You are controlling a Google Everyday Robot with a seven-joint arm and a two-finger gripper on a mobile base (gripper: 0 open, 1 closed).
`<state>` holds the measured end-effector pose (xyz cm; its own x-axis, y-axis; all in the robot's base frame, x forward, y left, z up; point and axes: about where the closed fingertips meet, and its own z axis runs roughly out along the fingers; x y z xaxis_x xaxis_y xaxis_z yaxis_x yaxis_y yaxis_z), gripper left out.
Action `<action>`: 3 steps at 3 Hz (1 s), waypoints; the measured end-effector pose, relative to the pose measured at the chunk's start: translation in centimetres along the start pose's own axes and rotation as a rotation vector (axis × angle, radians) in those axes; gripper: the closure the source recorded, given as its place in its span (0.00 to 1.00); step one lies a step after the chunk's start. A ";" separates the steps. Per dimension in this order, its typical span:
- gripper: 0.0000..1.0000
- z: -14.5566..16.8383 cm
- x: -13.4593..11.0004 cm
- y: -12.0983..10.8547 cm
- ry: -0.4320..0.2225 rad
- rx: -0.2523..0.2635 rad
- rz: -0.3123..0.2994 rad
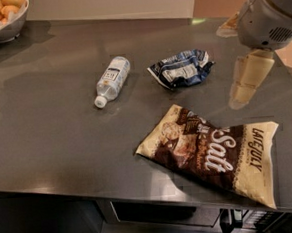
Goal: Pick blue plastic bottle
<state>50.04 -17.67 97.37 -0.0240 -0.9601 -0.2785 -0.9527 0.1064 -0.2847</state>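
Note:
The blue plastic bottle (pixel 112 80) is small and clear, with a white cap and a white-and-blue label. It lies on its side on the dark grey counter (pixel 52 140), left of centre, with the cap pointing toward the near left. My gripper (pixel 247 79) hangs from the grey wrist (pixel 271 14) at the upper right. It is over the counter's right part, well to the right of the bottle and apart from it, and holds nothing.
A crumpled blue-and-white wrapper (pixel 180 68) lies between the bottle and the gripper. A brown-and-cream chip bag (pixel 213 151) lies near the counter's front edge. A bowl of oranges (pixel 1 16) stands at the far left corner.

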 end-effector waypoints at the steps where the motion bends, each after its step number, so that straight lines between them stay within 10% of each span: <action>1: 0.00 2.5 -2.5 -3.1 -0.066 -0.024 -0.088; 3: 0.00 9.2 -10.0 -8.7 -0.154 -0.089 -0.311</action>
<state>61.32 -6.66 94.20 0.3111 -0.8919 -0.3282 -0.9300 -0.2146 -0.2983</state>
